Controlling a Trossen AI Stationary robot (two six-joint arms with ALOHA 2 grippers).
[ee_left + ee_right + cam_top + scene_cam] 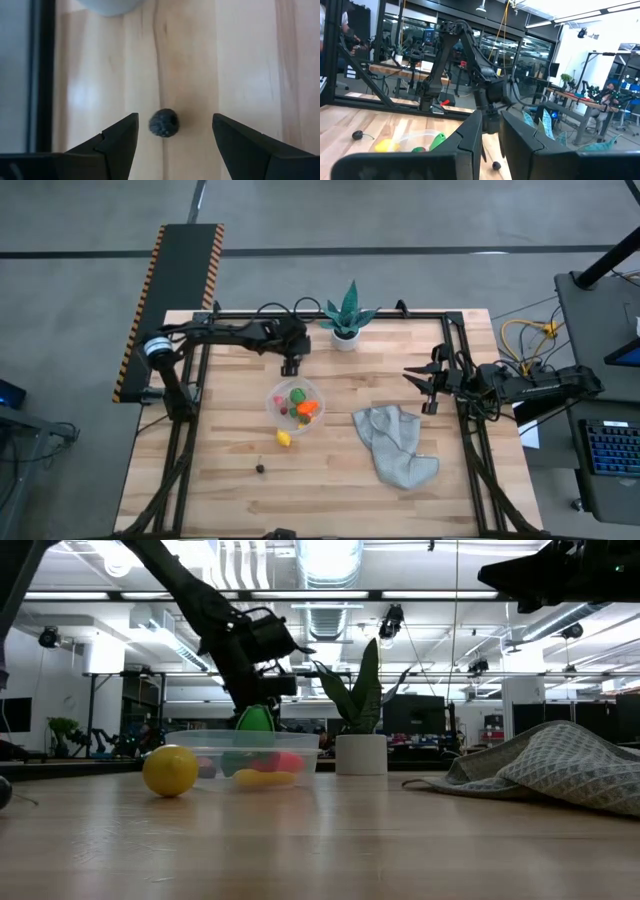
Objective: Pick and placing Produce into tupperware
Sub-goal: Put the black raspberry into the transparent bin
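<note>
From above I see the tupperware (295, 406) near the table's (230, 480) centre, holding green, orange and red produce (300, 402). A yellow piece (284, 438) lies just outside it at 7 o'clock, and a small dark piece (260, 468) sits farther out the same way. My left gripper (289, 366) hangs at 12 o'clock from the tub, short of the plant (346, 315). The right gripper (425, 383) waits at 3 o'clock, above the grey cloth (394, 444).
</note>
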